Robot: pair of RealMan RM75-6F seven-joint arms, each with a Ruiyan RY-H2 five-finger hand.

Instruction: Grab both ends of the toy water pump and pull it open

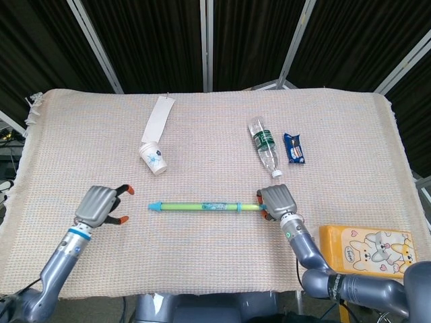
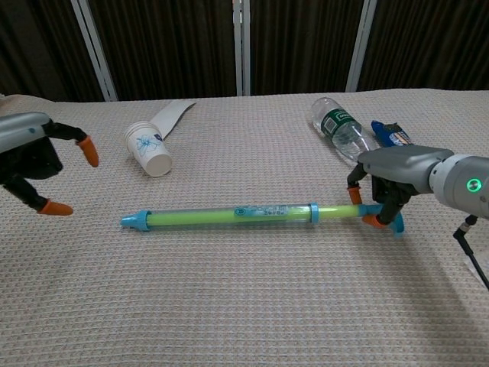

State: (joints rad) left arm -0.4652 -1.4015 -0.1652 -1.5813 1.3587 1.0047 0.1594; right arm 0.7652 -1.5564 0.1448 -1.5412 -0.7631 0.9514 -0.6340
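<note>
The toy water pump lies across the middle of the cloth, a green tube with a blue nozzle at its left end and a thin rod at its right. My right hand grips the blue handle at the rod's end. My left hand hovers a short way left of the blue nozzle, fingers apart with orange tips, holding nothing and not touching the pump.
A paper cup lies behind the pump beside a white strip. A plastic bottle and a blue snack packet lie behind my right hand. A yellow box sits at the front right edge.
</note>
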